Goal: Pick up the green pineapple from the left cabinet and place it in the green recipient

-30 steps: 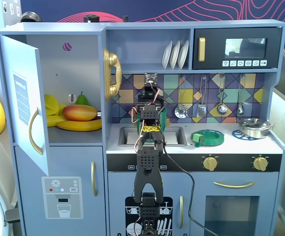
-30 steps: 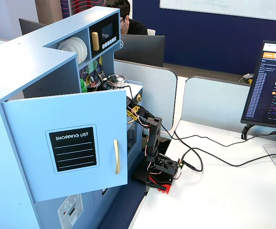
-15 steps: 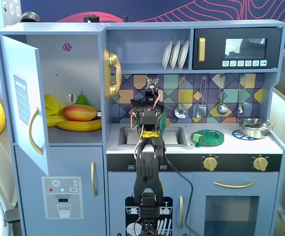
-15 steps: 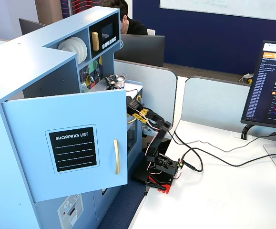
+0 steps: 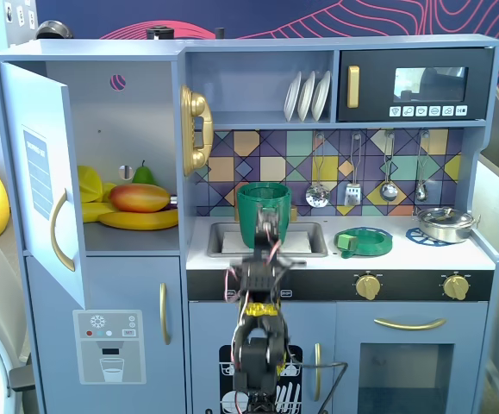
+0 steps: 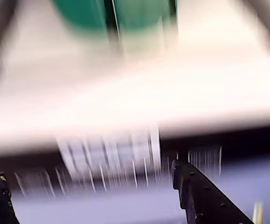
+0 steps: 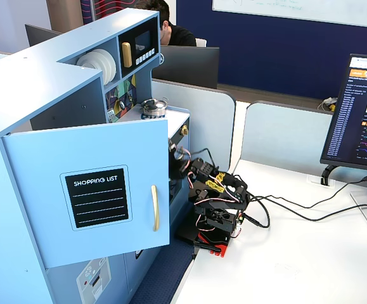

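The left cabinet stands open, its door swung out; the door also shows in a fixed view. No green pineapple shows in any view. The green recipient stands upright at the sink and appears as a blur at the top of the wrist view. My gripper is raised in front of the counter edge, just below the recipient, and is motion-blurred. In the wrist view my gripper is wide open and empty.
In the cabinet lie a mango, bananas and a green pear. A flat green-and-blue dish and a silver pan sit on the counter. A gold telephone hangs beside the cabinet. A monitor stands on the desk.
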Robot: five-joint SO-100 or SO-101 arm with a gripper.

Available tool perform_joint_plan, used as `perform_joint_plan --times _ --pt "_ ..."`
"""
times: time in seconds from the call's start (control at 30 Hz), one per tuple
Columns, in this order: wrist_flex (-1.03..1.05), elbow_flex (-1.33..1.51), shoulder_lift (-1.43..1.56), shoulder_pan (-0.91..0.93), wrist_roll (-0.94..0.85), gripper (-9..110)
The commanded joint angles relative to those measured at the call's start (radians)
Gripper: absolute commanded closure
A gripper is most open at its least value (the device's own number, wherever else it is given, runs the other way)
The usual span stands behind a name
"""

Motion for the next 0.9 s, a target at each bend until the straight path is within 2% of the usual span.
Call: perform_joint_plan --times 0.0,0.2,0.37,0.5,0.67,0.77,0.87 --pt "0.143 0.161 0.127 -0.002 0.049 64" --pt "0.344 0.36 0.265 0.011 0.06 70" --pt "0.554 0.377 0.265 0.017 0.074 79" --pt "0.756 0.379 0.267 0.002 -0.11 81" --pt "0.874 0.379 0.267 0.006 -0.052 81" --pt "0.888 0.379 0.267 0.002 0.06 81" --pt "0.89 0.379 0.267 0.011 0.049 81"
